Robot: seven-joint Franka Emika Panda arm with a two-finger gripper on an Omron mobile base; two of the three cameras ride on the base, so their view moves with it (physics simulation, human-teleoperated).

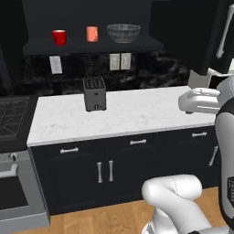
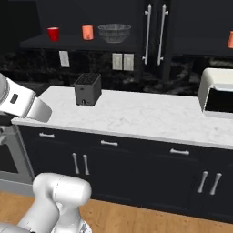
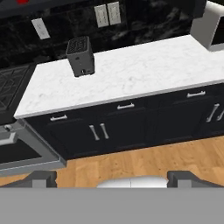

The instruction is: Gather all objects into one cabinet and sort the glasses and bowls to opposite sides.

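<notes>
Nearest you, the gripper point(image 3: 111, 177) hangs over the floor w/ jaws wide apart, holding nothing. The counter point(image 1: 137, 114) lies ahead. Above it the open shelf carries the bowl point(image 1: 123, 32), orange mug point(image 1: 92, 34), red mug point(image 1: 59, 37); another orange mug point(image 2: 230, 39) sits far right.

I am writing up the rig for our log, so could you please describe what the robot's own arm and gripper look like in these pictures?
The arm is made of glossy white, rounded shell segments, with a dark joint band at the right edge of the left base view. A small dark rectangular mark sits on the white link in the right base view. The gripper shows two small, dark grey, blocky finger tips in the hand view. No cables are visible.
</notes>
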